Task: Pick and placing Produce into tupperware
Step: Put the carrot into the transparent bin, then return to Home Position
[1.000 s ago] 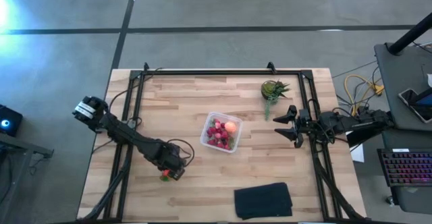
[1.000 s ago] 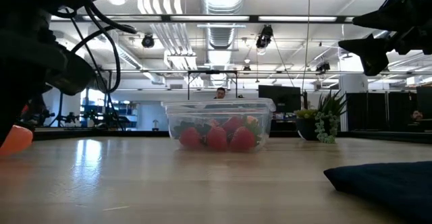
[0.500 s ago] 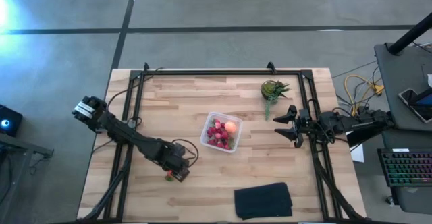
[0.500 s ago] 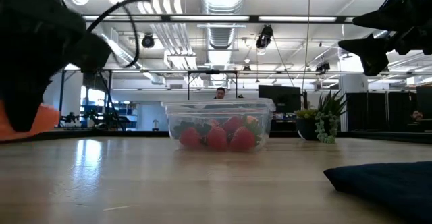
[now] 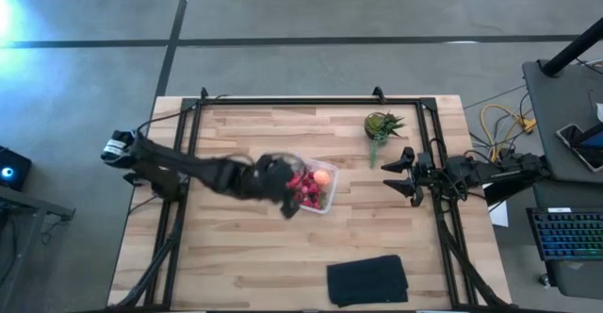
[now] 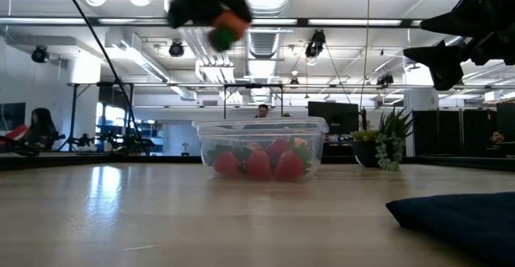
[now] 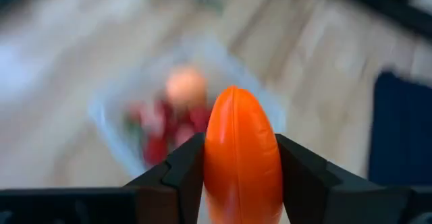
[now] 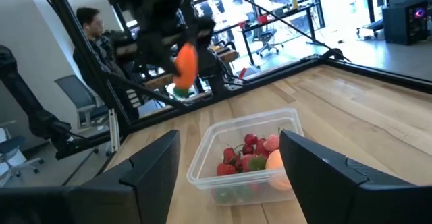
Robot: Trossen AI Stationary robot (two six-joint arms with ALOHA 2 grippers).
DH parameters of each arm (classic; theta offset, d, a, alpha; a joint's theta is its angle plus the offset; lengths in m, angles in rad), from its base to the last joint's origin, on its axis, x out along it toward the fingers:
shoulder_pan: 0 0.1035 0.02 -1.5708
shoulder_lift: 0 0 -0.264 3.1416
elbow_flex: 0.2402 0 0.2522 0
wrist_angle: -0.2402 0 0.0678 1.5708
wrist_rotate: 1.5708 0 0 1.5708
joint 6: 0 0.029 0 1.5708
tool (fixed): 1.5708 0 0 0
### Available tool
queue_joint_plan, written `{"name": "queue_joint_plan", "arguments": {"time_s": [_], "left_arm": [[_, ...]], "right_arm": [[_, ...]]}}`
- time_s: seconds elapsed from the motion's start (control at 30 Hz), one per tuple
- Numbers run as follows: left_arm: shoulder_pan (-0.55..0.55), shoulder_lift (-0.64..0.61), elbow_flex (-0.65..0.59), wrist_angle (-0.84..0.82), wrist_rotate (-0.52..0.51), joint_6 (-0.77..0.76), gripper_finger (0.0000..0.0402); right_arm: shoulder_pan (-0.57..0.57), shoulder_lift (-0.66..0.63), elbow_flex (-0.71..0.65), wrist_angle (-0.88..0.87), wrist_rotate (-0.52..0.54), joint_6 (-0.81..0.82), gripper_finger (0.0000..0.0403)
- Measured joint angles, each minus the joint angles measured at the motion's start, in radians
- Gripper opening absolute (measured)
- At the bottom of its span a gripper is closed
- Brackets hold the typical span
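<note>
The tupperware (image 5: 325,203) is a clear plastic box at the table's middle, holding small red berries (image 6: 259,164) and a round orange fruit (image 5: 322,176). My left gripper (image 5: 283,189) hovers over the box's left side, shut on the orange carrot-like piece (image 7: 239,156), which is high above the table in the low view (image 6: 232,22). My right gripper (image 5: 399,173) waits open at the table's right, level and well above the wood, with nothing between its fingers. My left gripper pinches the carrot's orange body (image 7: 214,162) between its two fingers (image 7: 183,173), one on each side. The fingers slant down from the table's left. The carrot's pointed orange end sticks out past them. It hangs clear of table and box, its green end (image 8: 178,86) lowest.
A small spiky green plant (image 5: 382,124) stands at the far right, close to my right gripper. A flat black cloth (image 5: 367,280) lies at the near edge, right of centre. A black frame (image 5: 311,100) runs round the table. Bare wood lies left of the box.
My left gripper has lifted the carrot off the wood at the table's near left. It has risen and swung fast toward the right and far side, turning as it went, and now stands over the tupperware's left side. The carrot is now high above the table.
</note>
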Motion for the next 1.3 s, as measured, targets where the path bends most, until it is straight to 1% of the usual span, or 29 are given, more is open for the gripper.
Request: {"name": "queue_joint_plan", "arguments": {"time_s": [0.1,0.17,0.2,0.23,0.33,0.4,0.47,0.57,0.6,0.63,0.67,0.73,0.77,0.83,0.9,0.93,1.03,1.17,1.2,1.23,1.3], "left_arm": [[0.073,0.012,0.004,0.156,-0.012,0.160,0.0146],[0.112,0.021,-0.015,0.286,-0.021,0.276,0.0159],[0.133,0.033,-0.016,0.349,-0.031,0.301,0.0170],[0.154,0.038,-0.018,0.372,-0.030,0.304,0.0183],[0.209,0.073,-0.021,0.358,-0.020,0.224,0.0231],[0.235,0.095,-0.022,0.338,0.022,0.162,0.0261],[0.248,0.118,-0.022,0.381,0.072,0.123,0.0285],[0.250,0.136,-0.021,0.455,0.080,0.104,0.0304],[0.251,0.137,-0.012,0.471,0.083,0.066,0.0307],[0.252,0.131,0.003,0.474,0.106,-0.006,0.0308],[0.253,0.116,0.012,0.482,0.149,-0.066,0.0309],[0.245,0.080,0.030,0.513,0.216,-0.096,0.0310],[0.231,0.060,0.040,0.536,0.264,-0.069,0.0310],[0.199,0.018,0.057,0.528,0.381,0.022,0.0310],[0.176,-0.042,0.057,0.499,0.471,0.053,0.0310],[0.172,-0.079,0.049,0.486,0.496,0.055,0.0310],[0.158,-0.197,0.007,0.409,0.474,0.103,0.0310],[0.137,-0.333,-0.142,0.419,0.386,0.185,0.0310],[0.138,-0.364,-0.192,0.446,0.386,0.225,0.0310],[0.141,-0.393,-0.245,0.508,0.390,0.267,0.0310],[0.149,-0.454,-0.369,0.695,0.455,0.348,0.0310]], "right_arm": [[0.000,0.000,0.000,0.000,0.000,0.000,0.0245],[0.000,0.000,0.000,0.000,0.000,0.000,0.0243],[0.000,0.000,0.000,0.000,0.000,0.000,0.0243],[0.000,0.000,0.000,0.000,0.000,0.000,0.0242],[0.000,0.002,0.000,0.000,0.000,0.000,0.0244],[0.000,0.002,0.000,0.000,0.000,0.000,0.0245],[0.000,0.004,0.000,-0.007,0.000,0.000,0.0247],[0.000,0.012,0.000,-0.004,0.000,0.000,0.0245],[0.000,0.012,0.000,-0.009,0.000,0.000,0.0244],[0.000,0.013,0.000,-0.008,0.000,0.000,0.0243],[0.000,0.013,0.000,-0.006,0.000,0.000,0.0242],[0.000,0.013,0.000,-0.007,0.000,0.000,0.0242],[0.000,0.012,0.000,-0.008,0.000,0.000,0.0242],[0.000,0.013,0.000,-0.006,0.000,0.000,0.0244],[0.000,0.013,0.000,-0.008,0.000,0.000,0.0246],[0.000,0.013,0.000,-0.007,0.000,0.000,0.0246],[0.000,0.013,0.000,-0.007,0.000,0.000,0.0246],[0.000,0.012,0.000,-0.007,0.000,0.000,0.0242],[0.000,0.012,0.000,-0.007,0.000,0.000,0.0242],[0.000,0.012,0.000,-0.007,0.000,0.000,0.0242],[0.000,0.012,0.000,-0.007,0.000,0.000,0.0244]]}}
